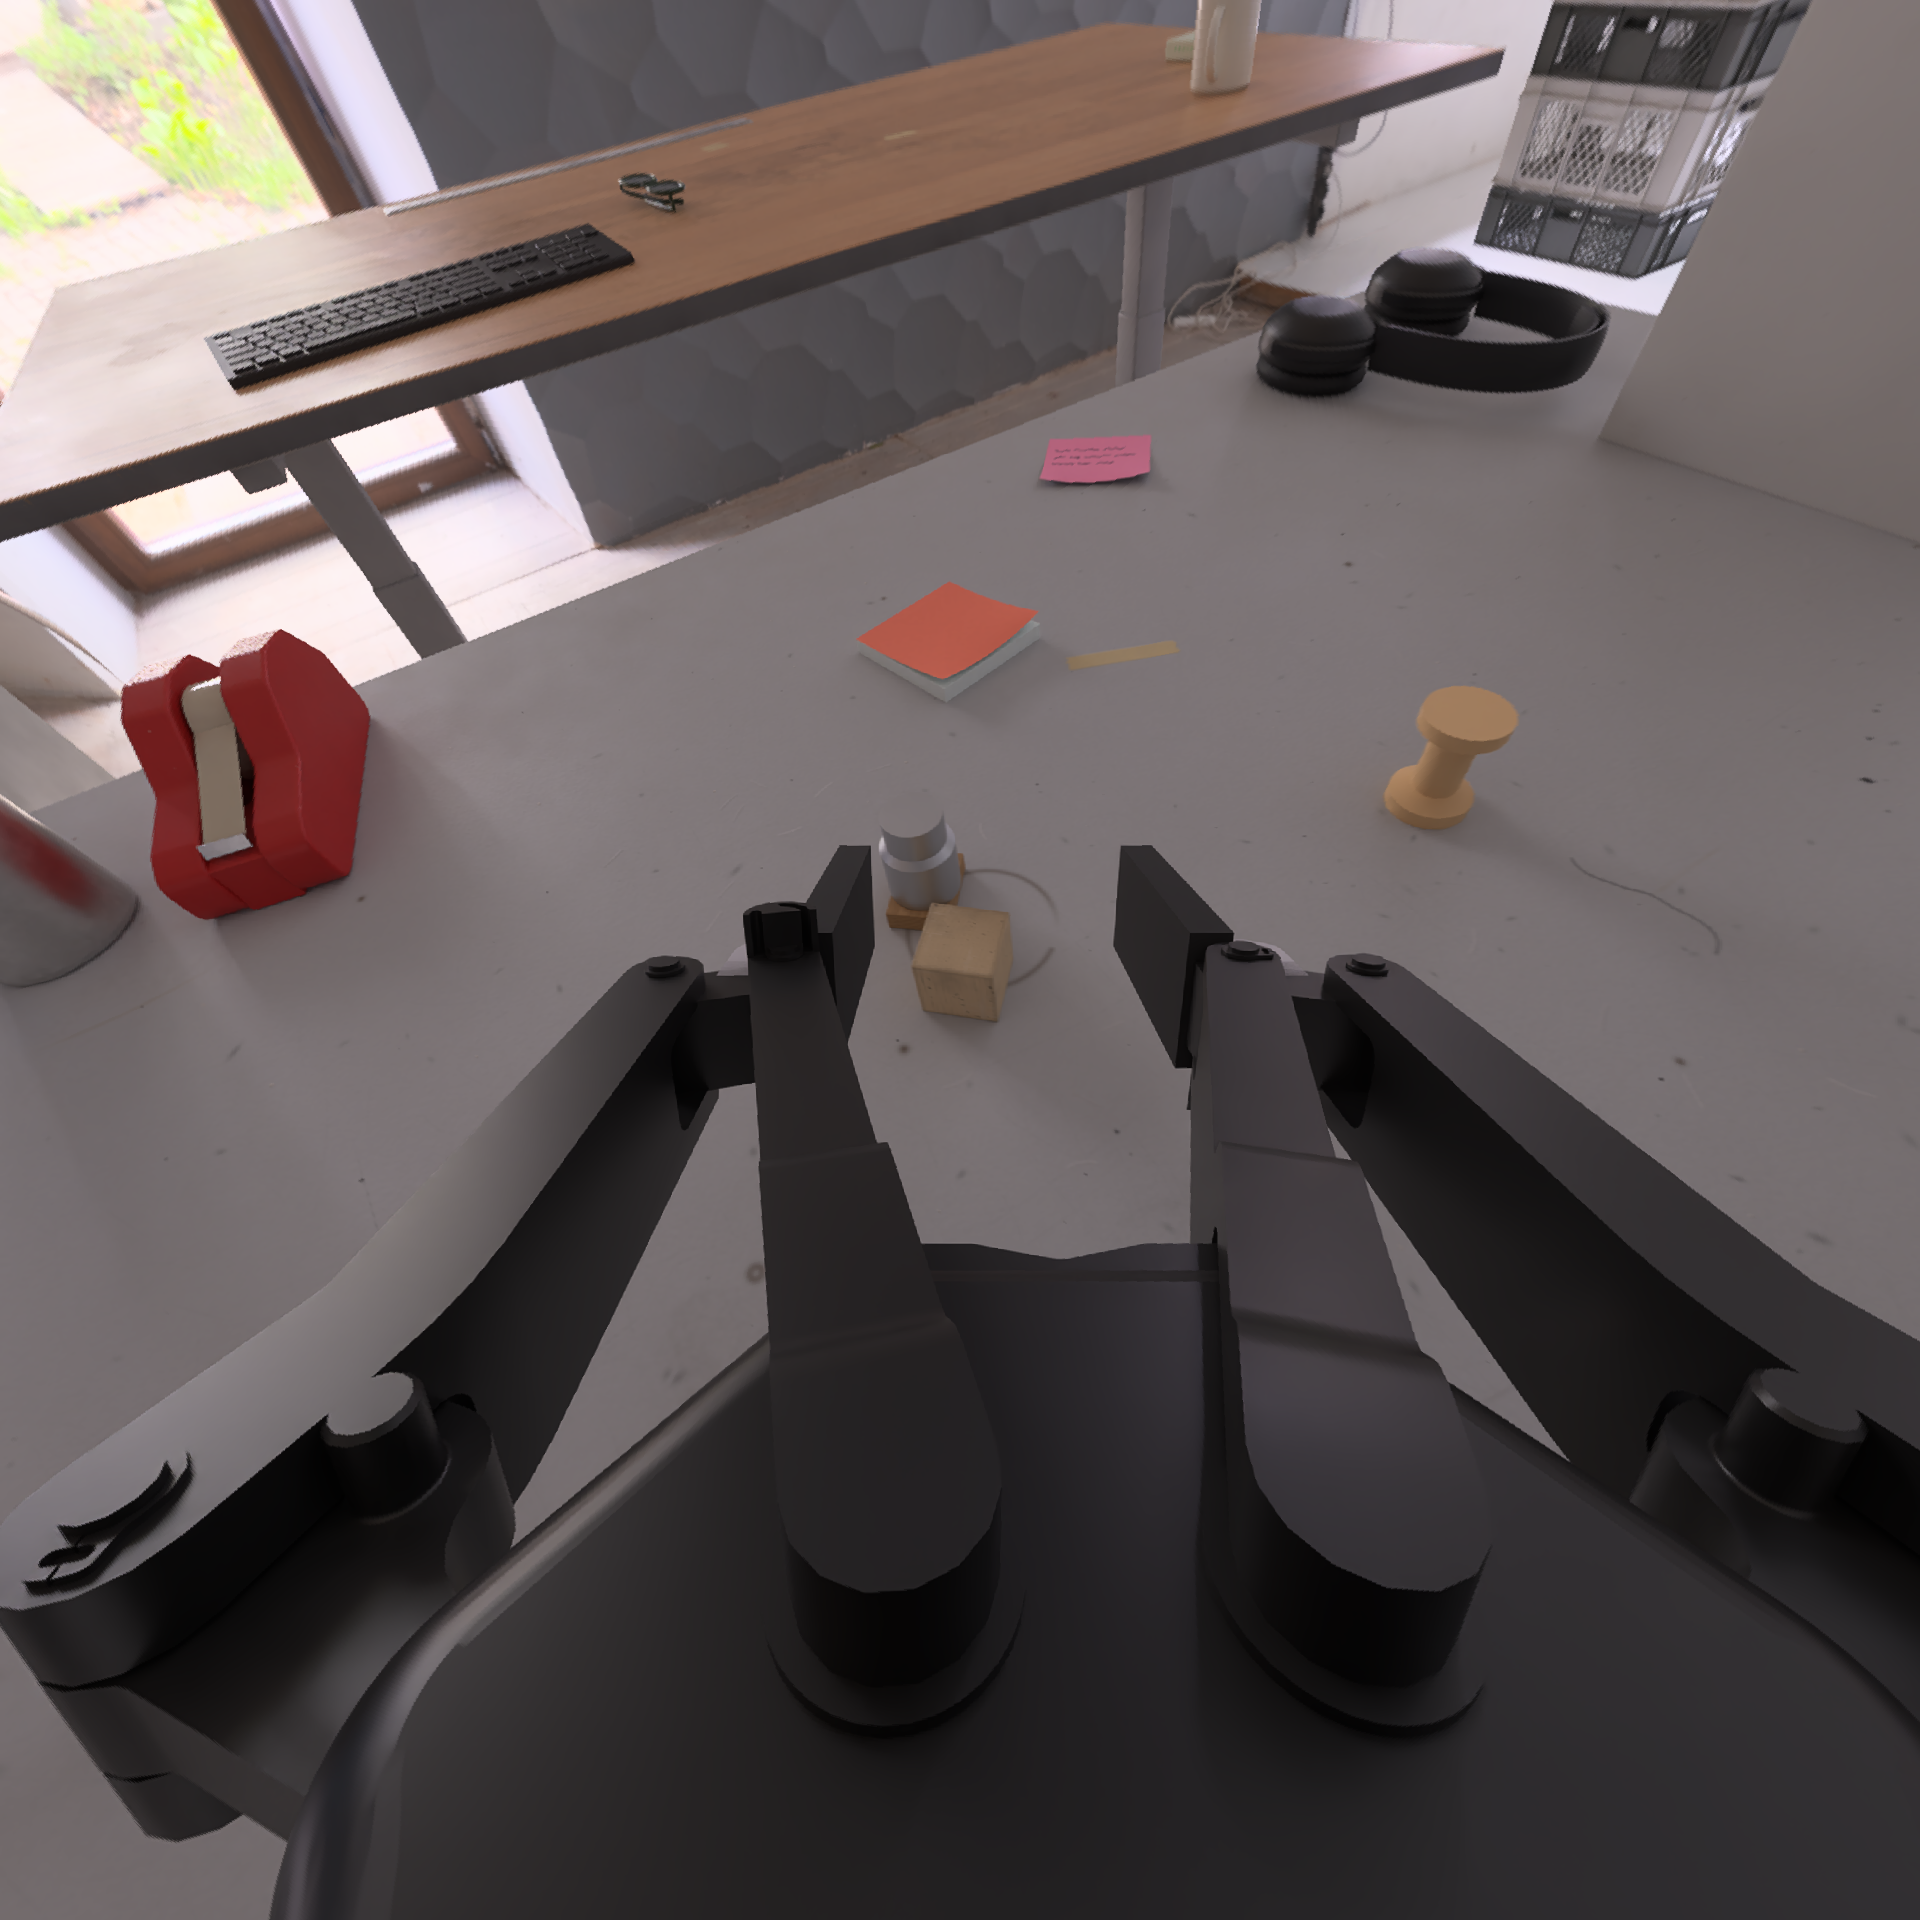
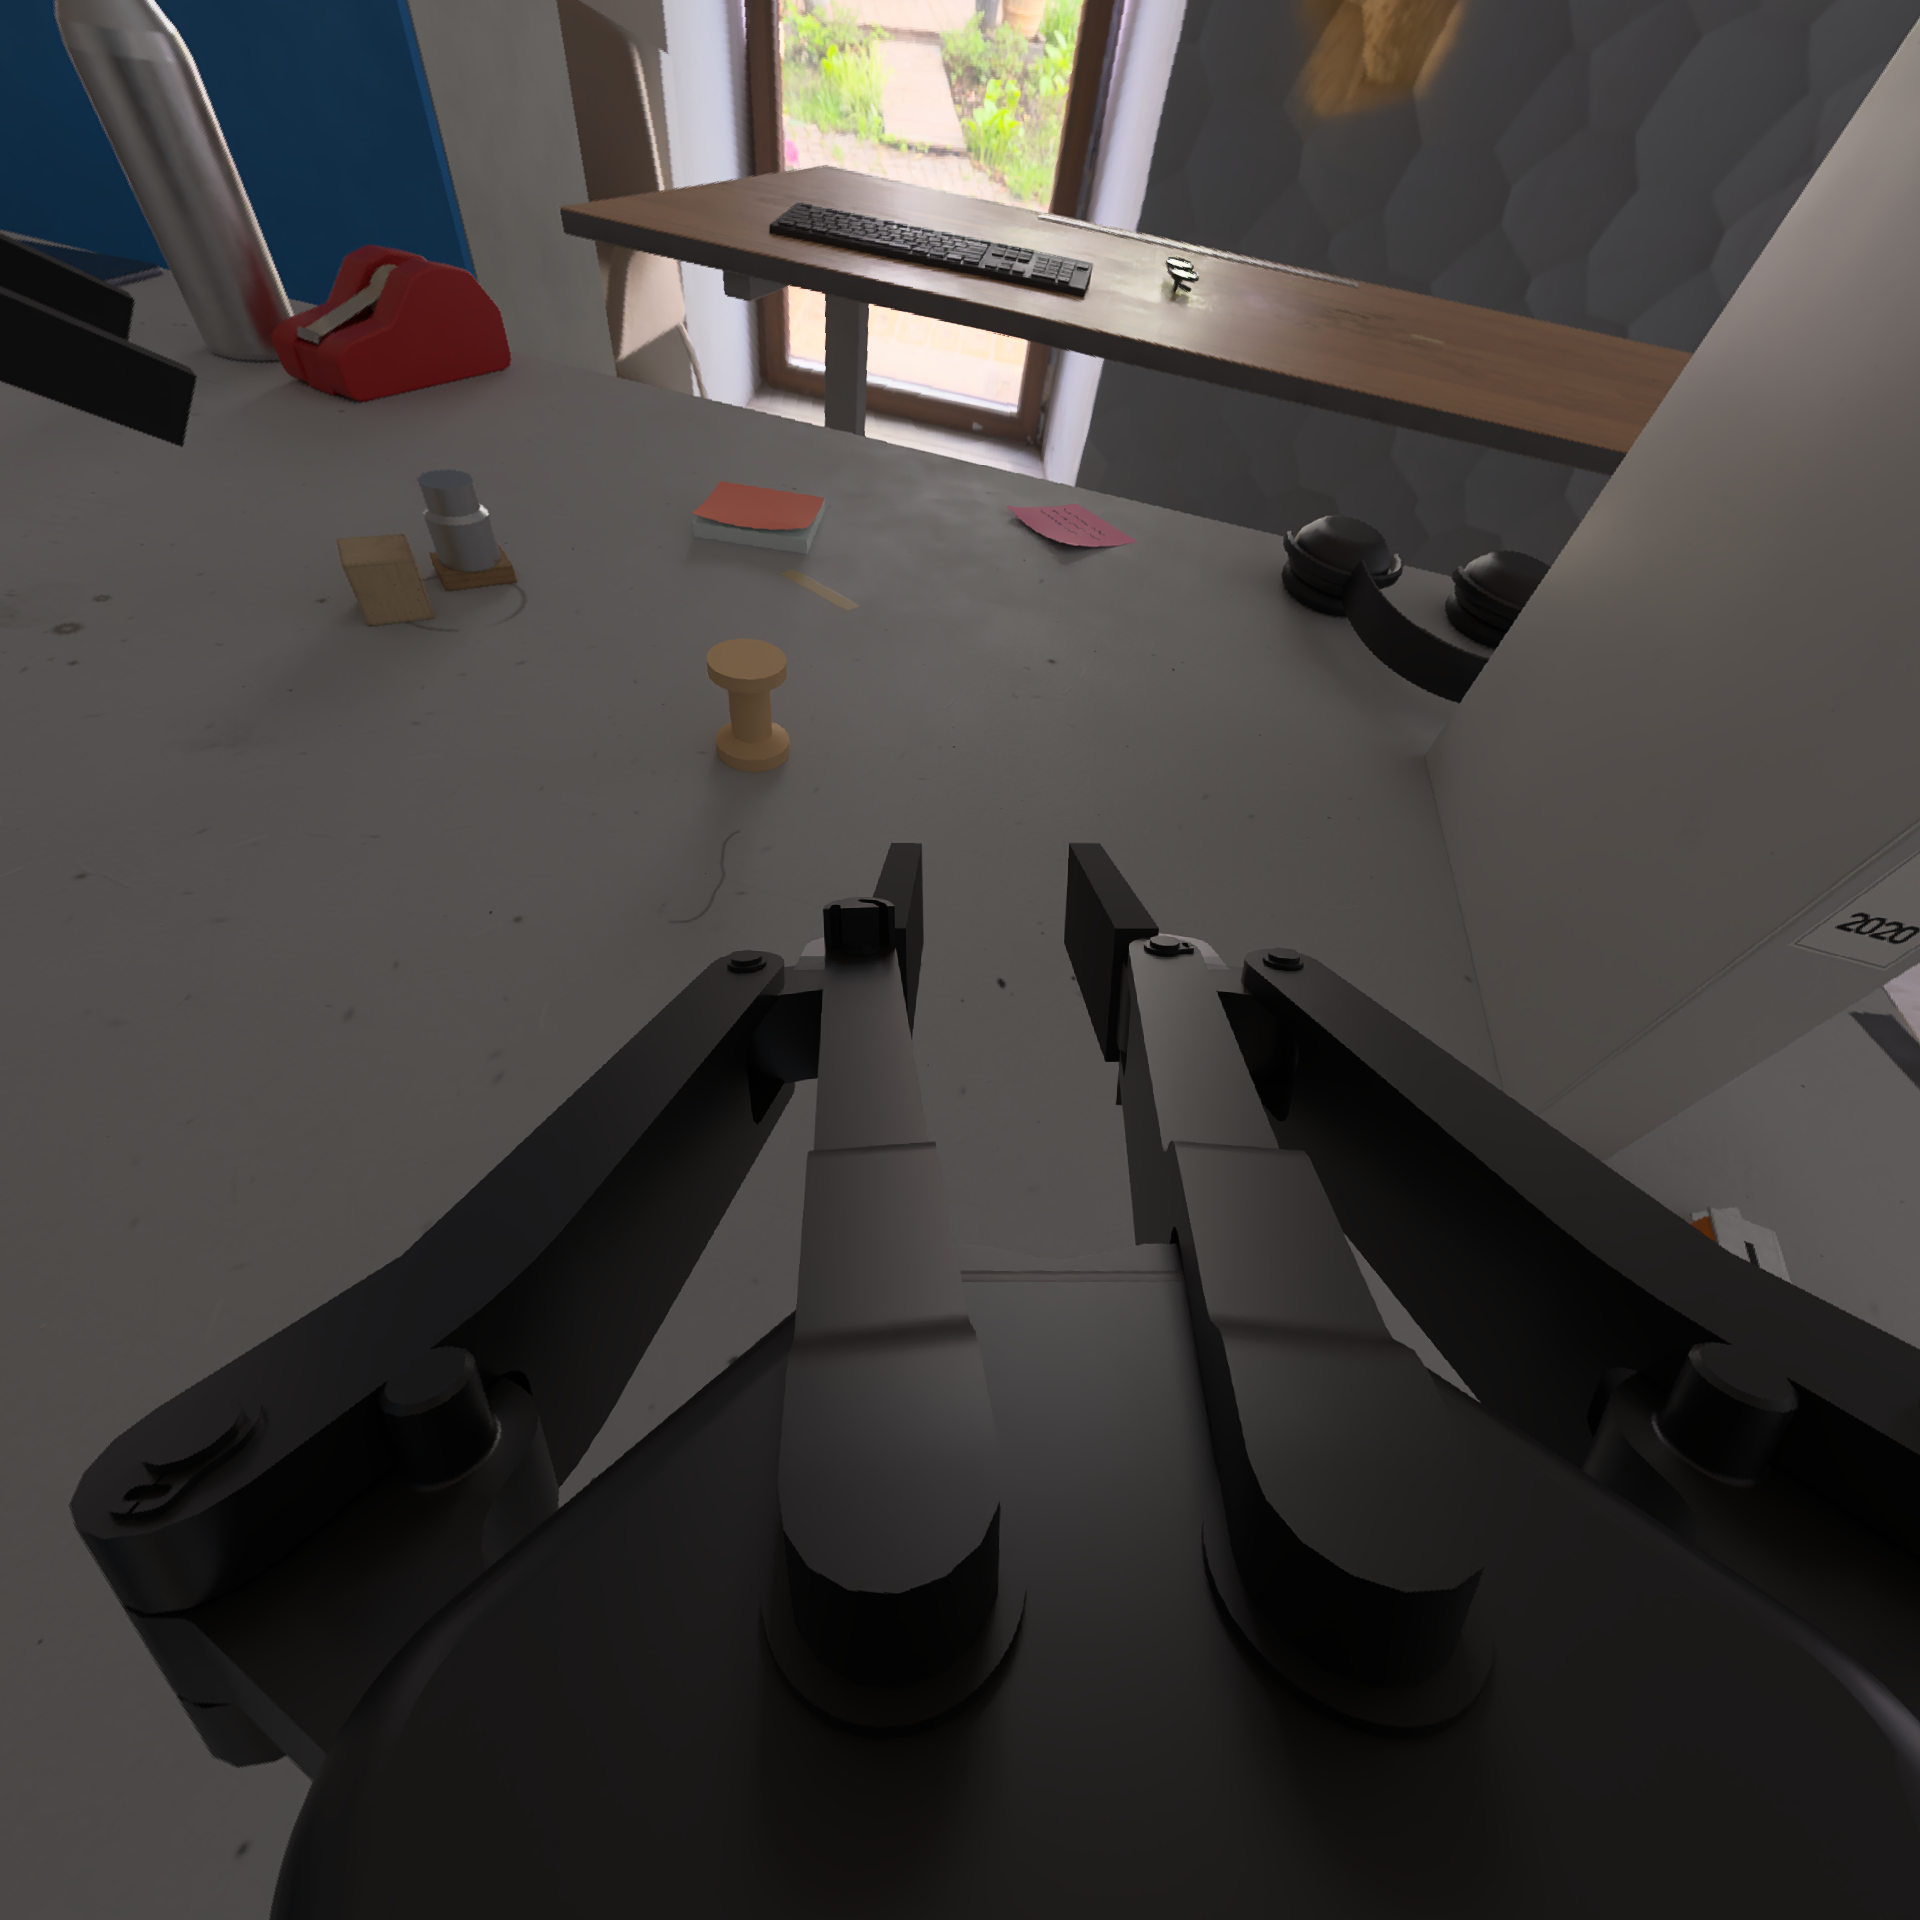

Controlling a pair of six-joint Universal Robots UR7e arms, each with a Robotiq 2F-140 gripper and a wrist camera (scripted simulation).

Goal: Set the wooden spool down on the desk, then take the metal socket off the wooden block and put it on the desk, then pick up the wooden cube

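The wooden spool [image 1: 1447, 756] stands upright on the grey desk [image 1: 1351, 1039], free of both grippers; it also shows in the right wrist view [image 2: 748, 704]. The metal socket [image 1: 917, 857] stands on a small flat wooden block [image 1: 906, 916]; both show in the right wrist view, socket [image 2: 455, 520] on block [image 2: 475, 571]. The wooden cube [image 1: 961, 961] lies beside them, also in the right wrist view [image 2: 384, 578]. My left gripper [image 1: 992, 904] is open and empty, hovering above and just short of the cube and socket. My right gripper [image 2: 992, 899] is open and empty, short of the spool.
A red tape dispenser [image 1: 249, 774] and a metal bottle [image 2: 177, 187] stand at the left. An orange sticky-note pad [image 1: 948, 639], a pink note [image 1: 1096, 459] and black headphones [image 1: 1423, 322] lie farther back. A white wall panel [image 2: 1714, 623] rises at the right.
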